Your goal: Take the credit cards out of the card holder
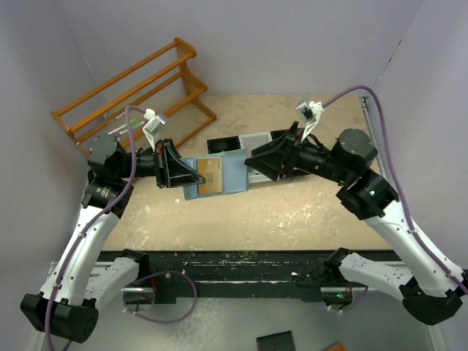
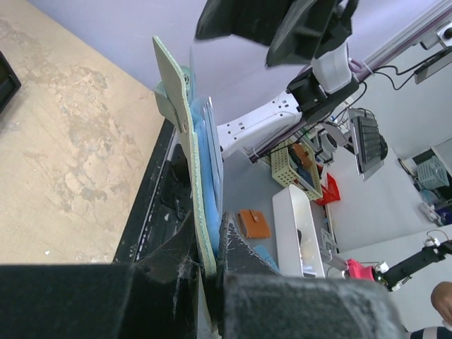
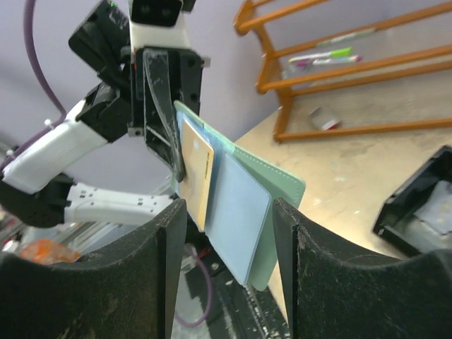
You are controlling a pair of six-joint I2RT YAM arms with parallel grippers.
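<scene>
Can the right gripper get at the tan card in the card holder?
Probably yes: left gripper holds the card holder open toward it, tan card exposed, right gripper open close in front.

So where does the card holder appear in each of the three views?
Top external: the card holder sits at centre, held open.
Left wrist: card holder edge-on, rising from bottom centre.
Right wrist: card holder at centre, blue inside facing camera.
Shared landmark: the left hand clamping its edge.

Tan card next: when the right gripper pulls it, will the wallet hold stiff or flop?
Probably it swings at the fold: the card holder is pinched at only one edge by the left gripper, its free flap unsupported. The tan card looks rigid and smooth, so it may slip.
</scene>
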